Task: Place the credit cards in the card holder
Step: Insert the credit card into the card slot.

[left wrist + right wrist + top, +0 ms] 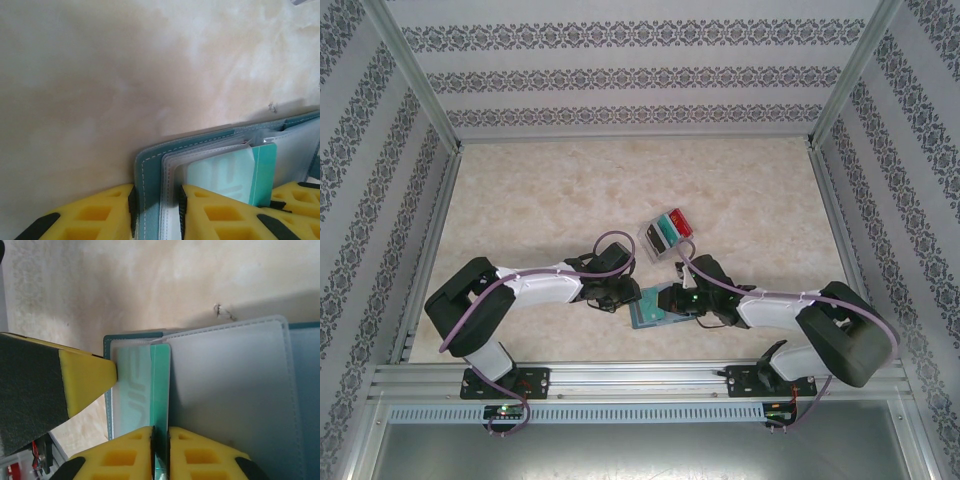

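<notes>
Card holder [645,318] lies open at the near edge of the table [550,200], between the two arms.

Left gripper [156,200] is clamped on the holder's teal cover and the outermost of the clear sleeves [172,170]. We read this as pinning the holder down so the pocket stays put.

Right gripper [160,435] is closed to a slit on the exposed edge of the teal-green card [160,385]. The rest of the card already sits under a frosted sleeve, so we judge it is mid-insertion.

Around: a clear tray [642,230] just beyond the holder holds a red card [682,222] and darker ones.

In the way: the left gripper's finger crowds the pocket side, and loose neighbouring sleeves could snag the card.
</notes>
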`<state>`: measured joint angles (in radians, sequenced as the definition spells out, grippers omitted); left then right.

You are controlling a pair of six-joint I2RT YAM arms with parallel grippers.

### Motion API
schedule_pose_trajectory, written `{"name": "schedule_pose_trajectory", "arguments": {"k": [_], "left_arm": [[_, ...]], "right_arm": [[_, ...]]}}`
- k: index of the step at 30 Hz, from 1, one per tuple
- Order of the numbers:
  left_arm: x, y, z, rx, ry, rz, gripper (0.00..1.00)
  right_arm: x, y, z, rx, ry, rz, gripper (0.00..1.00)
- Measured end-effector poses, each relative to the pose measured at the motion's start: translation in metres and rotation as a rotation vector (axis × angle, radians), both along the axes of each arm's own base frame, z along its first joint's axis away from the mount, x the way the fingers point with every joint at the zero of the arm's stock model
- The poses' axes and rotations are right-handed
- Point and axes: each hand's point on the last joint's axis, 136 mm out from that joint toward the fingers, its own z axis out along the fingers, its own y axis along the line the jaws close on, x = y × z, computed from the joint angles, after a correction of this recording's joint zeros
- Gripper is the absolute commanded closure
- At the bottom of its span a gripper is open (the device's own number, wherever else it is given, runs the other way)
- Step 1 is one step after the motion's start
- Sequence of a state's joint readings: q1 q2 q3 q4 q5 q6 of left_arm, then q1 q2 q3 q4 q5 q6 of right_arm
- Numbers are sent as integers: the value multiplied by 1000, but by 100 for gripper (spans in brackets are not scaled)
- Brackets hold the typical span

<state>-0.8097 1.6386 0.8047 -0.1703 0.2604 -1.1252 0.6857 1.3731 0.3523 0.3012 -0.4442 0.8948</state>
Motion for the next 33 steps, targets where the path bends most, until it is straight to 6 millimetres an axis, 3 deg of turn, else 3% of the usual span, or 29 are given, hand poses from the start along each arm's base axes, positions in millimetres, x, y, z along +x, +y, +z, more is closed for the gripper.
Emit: {"name": "schedule_pose_trajectory", "arguments": {"k": [5,9,14,18,29,33], "left_arm": [[0,0,0,-1,0,0,70],[0,0,0,-1,0,0,70],[0,0,0,-1,-1,0,70],[0,0,0,-1,-1,0,70],[1,-1,1,-5,-4,0,67],[1,-1,2,-6,-9,1,63]], "right_arm": [[1,-1,5,-25,-2,-2,63],[2,-7,7,-66,-14,-8,63],[-1,-12,0,-109,3,6,85],[-1,-9,-5,-120,27,16,96],[-3,6,-7,-113,73,72,84],[-2,7,-2,-112,57,84,75]]}}
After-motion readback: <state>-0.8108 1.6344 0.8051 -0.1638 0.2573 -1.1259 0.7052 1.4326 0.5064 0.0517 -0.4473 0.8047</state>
